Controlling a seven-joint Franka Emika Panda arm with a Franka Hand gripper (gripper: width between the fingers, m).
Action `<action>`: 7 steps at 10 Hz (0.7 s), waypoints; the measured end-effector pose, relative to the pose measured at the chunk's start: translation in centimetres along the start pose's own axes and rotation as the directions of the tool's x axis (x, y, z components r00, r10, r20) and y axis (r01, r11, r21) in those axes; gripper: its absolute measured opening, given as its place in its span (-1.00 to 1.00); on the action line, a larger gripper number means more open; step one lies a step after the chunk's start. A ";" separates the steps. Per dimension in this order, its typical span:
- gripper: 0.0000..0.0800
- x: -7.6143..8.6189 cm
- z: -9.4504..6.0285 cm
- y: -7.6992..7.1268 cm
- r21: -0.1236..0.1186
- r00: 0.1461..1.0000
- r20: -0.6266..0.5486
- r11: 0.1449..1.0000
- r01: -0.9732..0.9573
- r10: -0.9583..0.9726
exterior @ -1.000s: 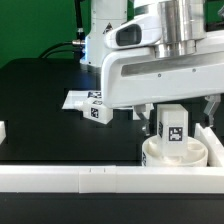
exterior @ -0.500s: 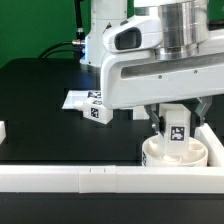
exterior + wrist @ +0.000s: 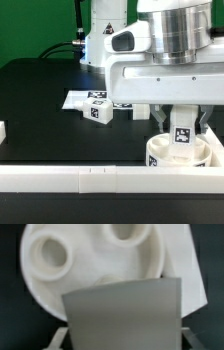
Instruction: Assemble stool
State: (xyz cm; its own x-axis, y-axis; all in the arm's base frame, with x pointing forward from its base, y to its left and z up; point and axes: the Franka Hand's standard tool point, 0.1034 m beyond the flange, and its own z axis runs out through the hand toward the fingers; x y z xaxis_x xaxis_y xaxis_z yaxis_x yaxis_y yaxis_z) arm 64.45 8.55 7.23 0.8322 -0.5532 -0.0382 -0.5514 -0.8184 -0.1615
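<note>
The round white stool seat (image 3: pixel 178 154) sits by the white border rail at the exterior view's right, its sockets facing up. My gripper (image 3: pixel 182 126) is shut on a blocky white leg (image 3: pixel 183 134) with a black-and-white tag and holds it upright in the seat. In the wrist view the leg (image 3: pixel 123 314) fills the foreground between my fingers, with the seat (image 3: pixel 90 263) and two of its sockets beyond it. A second tagged leg (image 3: pixel 97 111) lies on the black table further back.
The long white border rail (image 3: pixel 90 179) runs along the table's front edge. The marker board (image 3: pixel 80 99) lies flat behind the loose leg. A small white block (image 3: pixel 3 130) stands at the exterior view's left edge.
My gripper has moved to the exterior view's right with the leg, and the seat has shifted slightly right with it. The loose leg has not moved.
</note>
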 end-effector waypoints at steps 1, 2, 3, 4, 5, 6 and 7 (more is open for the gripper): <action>-0.16 -0.3 0.2 -0.8 0.034 0.973 -0.002 0.972 -0.232 0.232; -0.16 -0.4 0.3 -0.8 0.038 0.932 0.007 0.932 -0.362 0.362; -0.16 -0.5 0.3 -0.9 0.037 0.922 0.011 0.921 -0.388 0.388; -0.16 -0.5 0.3 -0.9 0.040 0.890 0.019 0.889 -0.456 0.456; -0.16 -0.5 0.3 -0.9 0.042 0.856 0.026 0.855 -0.516 0.516; -0.16 -0.6 0.4 -0.9 0.042 0.807 0.035 0.806 -0.591 0.590; -0.16 -0.9 0.5 -1.1 0.034 0.685 0.054 0.684 -0.728 0.726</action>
State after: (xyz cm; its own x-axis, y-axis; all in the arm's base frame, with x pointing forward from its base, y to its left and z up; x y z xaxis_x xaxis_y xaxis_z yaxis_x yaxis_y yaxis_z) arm 64.34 10.00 6.98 0.1726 -0.9652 -0.1963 -0.9816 -0.1519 -0.1160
